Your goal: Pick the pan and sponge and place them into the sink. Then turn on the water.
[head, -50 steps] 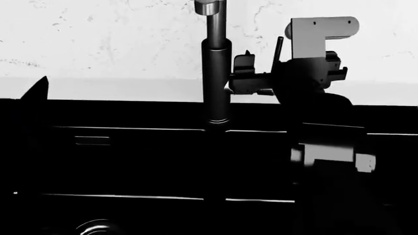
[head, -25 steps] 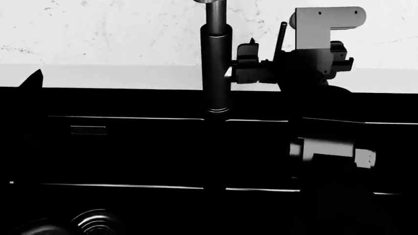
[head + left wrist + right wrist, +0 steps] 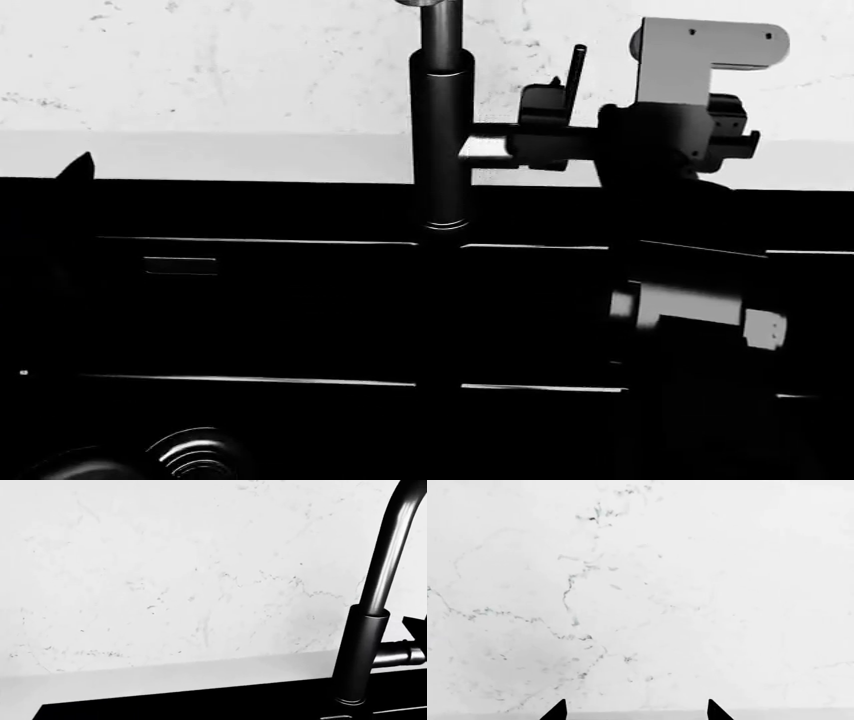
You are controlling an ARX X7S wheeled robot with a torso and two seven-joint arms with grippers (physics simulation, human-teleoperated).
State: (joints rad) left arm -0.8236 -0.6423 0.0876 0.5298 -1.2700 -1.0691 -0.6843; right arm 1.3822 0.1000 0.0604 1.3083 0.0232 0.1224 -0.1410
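Observation:
The tall dark grey tap [image 3: 443, 130] stands at the back of the black sink [image 3: 294, 310], and its thin lever [image 3: 577, 72] sticks up to its right. My right gripper [image 3: 545, 135] hovers just right of the tap's side stub, beside the lever. In the right wrist view its two black fingertips [image 3: 557, 712] stand wide apart with only the marble wall between them, so it is open and empty. Of my left gripper only a black tip [image 3: 76, 168] shows, at the far left over the sink's back edge. The tap [image 3: 363, 655] also shows in the left wrist view. The pan and sponge are not visible.
A white marble wall [image 3: 214, 70] rises behind the sink, above a pale counter strip [image 3: 240, 158]. A round ribbed drain [image 3: 200, 455] shows at the lower left of the dark basin, and an overflow slot [image 3: 180, 266] on the back wall. My right forearm [image 3: 694, 310] hangs over the right basin.
The right gripper and arm have moved right, a little away from the tap column. Earlier, the head view shifted, bringing the drain more into view. The left tip has hardly moved.

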